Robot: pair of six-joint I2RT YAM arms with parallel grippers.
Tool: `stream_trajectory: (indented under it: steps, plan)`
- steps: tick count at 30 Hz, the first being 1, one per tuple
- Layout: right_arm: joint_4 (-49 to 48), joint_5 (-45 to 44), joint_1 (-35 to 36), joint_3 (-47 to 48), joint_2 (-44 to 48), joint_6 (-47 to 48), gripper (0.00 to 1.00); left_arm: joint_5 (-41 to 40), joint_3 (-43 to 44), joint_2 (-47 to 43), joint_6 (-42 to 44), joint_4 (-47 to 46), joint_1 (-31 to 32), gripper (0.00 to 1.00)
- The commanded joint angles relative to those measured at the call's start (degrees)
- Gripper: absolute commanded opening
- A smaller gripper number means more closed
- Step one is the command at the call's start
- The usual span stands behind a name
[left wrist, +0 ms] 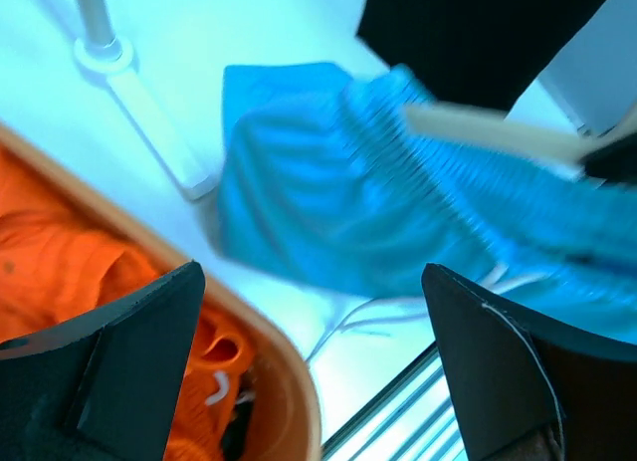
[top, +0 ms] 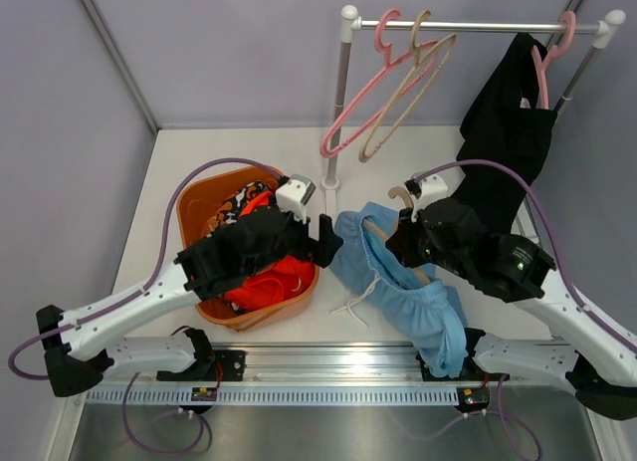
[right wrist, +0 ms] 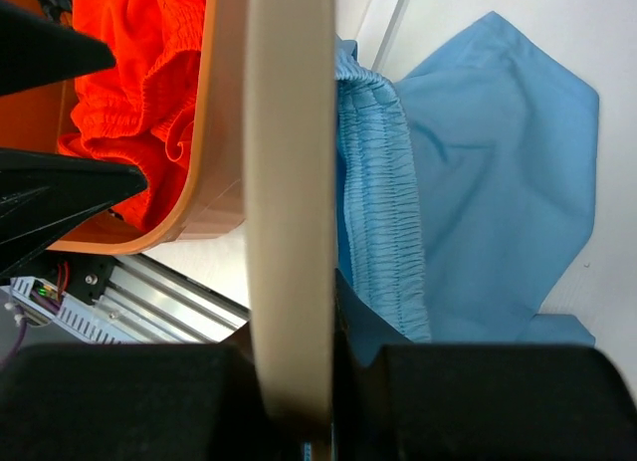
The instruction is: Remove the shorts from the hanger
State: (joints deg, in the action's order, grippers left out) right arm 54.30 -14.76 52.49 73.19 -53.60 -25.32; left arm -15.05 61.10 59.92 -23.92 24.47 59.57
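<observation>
Light blue shorts (top: 398, 282) on beige hanger (right wrist: 289, 182), right gripper (right wrist: 295, 381) clamped on it, left gripper (left wrist: 314, 327) fingers apart; pinch shallow and your pull may slip.

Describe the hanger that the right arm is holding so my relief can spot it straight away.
Look below the clothes rail, at the middle of the white table. The beige hanger is there, clamped in the right gripper, with the light blue shorts on it. The other hangers hang on the rail.
</observation>
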Motion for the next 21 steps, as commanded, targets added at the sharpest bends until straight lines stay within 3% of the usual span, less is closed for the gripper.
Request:
stream_trajectory:
  steps: [1,12,18,21]
  plan:
    - [-3.77,-5.8,2.53,3.89,-1.68,-1.05,0.0,-2.27,5.34,4.57,-2.79,-9.08,0.37,0.96]
    - [-3.15,-8.61,3.23,6.0,-1.77,0.01,0.0,1.33,11.93,16.71,-5.26,-10.32,1.07,0.91]
    - [-3.15,-8.44,3.23,6.79,-1.94,0.71,0.0,1.25,12.64,19.27,-6.22,-10.67,1.6,0.8]
    - [-3.5,-7.91,3.23,7.32,-2.21,1.06,0.0,0.72,13.16,20.23,-6.22,-10.41,1.6,0.68]
